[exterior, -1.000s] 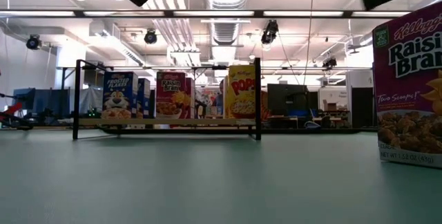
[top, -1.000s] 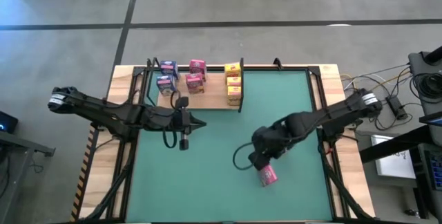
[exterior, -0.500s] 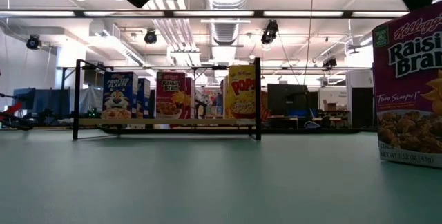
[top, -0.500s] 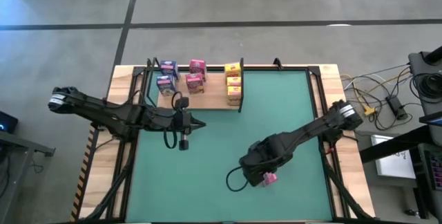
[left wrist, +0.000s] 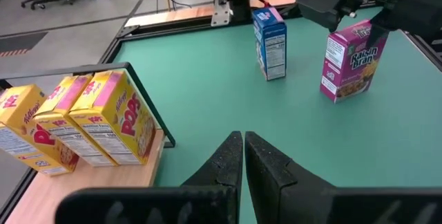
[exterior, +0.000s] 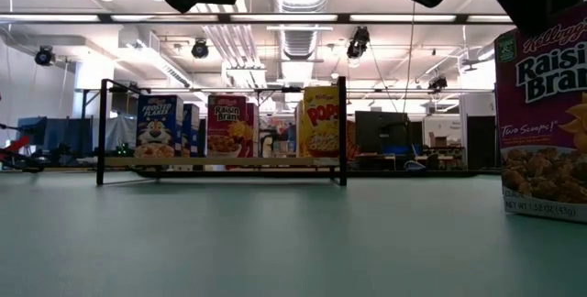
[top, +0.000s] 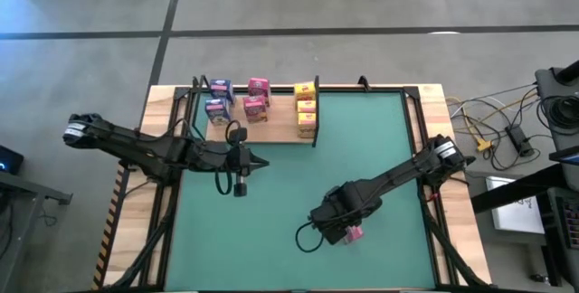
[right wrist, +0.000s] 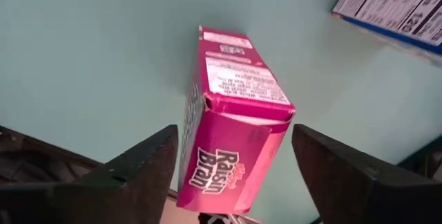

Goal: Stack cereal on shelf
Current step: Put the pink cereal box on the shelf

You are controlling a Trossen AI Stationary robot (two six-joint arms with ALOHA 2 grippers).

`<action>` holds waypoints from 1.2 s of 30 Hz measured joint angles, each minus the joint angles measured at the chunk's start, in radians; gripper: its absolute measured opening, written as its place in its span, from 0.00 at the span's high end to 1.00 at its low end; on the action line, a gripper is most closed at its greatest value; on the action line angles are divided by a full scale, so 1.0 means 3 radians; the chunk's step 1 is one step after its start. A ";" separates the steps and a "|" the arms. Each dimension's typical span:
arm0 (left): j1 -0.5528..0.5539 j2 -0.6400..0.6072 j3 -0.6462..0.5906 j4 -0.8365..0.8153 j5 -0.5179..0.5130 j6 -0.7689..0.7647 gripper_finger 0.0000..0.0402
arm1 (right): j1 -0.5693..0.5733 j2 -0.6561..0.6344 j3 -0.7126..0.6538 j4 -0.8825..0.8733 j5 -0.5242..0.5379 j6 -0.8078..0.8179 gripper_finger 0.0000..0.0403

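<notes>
A pink Raisin Bran cereal box [right wrist: 231, 137] stands upright on the green mat [top: 271, 230]. My right gripper [right wrist: 235, 133] hangs above it, pointing down, open, with one finger [right wrist: 141, 169] on each side of the box top and a gap to both. A blue cereal box [left wrist: 271, 43] stands on the mat just beyond. The shelf [top: 280, 123] at the far edge carries blue, pink and yellow boxes [left wrist: 114, 117] upright. My left gripper [left wrist: 243, 148] is shut and holds nothing, hovering near the shelf.
The shelf's black posts [exterior: 342, 130] rise at its corners. In the low view the pink box [exterior: 546, 118] fills the right side. The mat between the shelf and the two standing boxes is bare. A black cable [top: 308, 237] loops beside my right gripper [top: 342, 225].
My right gripper has moved toward the table's near edge and a little left, sinking and tipping to point more steeply down. It now stands over the pink box, which has not moved.
</notes>
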 joint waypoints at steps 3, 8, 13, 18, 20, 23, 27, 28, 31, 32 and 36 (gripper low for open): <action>0.0000 0.0000 0.0000 0.0001 0.0000 0.0000 1.00 | 0.0000 -0.0003 0.0000 0.0001 0.0058 -0.0013 0.37; 0.0000 0.0000 0.0000 0.0001 0.0000 -0.0001 1.00 | -0.0001 0.0011 -0.0005 0.0005 0.0060 -0.0042 0.49; 0.0000 0.0000 0.0000 0.0003 0.0000 -0.0001 1.00 | -0.0001 0.0007 -0.0005 0.0019 0.0070 -0.0050 0.58; -0.0005 -0.0087 0.0000 0.0002 0.0000 0.0028 1.00 | -0.0001 -0.0004 -0.0005 0.0066 0.0119 -0.0136 0.65; -0.0014 -0.0164 0.0000 0.0005 -0.0001 0.0060 1.00 | -0.0001 -0.0015 -0.0005 0.0074 0.0123 -0.0170 0.67; -0.0034 -0.0311 -0.0040 0.0035 0.0000 0.0120 1.00 | -0.0001 -0.0029 0.0028 0.0066 0.0154 -0.0230 0.69; -0.0042 -0.0582 -0.0214 0.0267 -0.0001 0.0181 1.00 | -0.0010 -0.0032 0.0240 0.0082 0.0373 -0.0384 0.71; -0.0042 -0.0657 -0.0270 0.0326 -0.0002 0.0191 1.00 | -0.0022 -0.0036 0.0302 0.0088 0.0451 -0.0447 0.71; -0.0042 -0.0859 -0.0392 0.0465 -0.0001 0.0201 1.00 | -0.0075 -0.0036 0.0529 0.0094 0.0758 -0.0669 0.71; -0.0041 -0.0921 -0.0425 0.0476 -0.0002 0.0201 1.00 | -0.0098 -0.0036 0.0612 0.0106 0.0892 -0.0794 0.71; -0.0041 -0.1111 -0.0482 0.0520 -0.0001 0.0192 1.00 | -0.0229 -0.0036 0.0945 0.0292 0.1326 -0.1526 0.71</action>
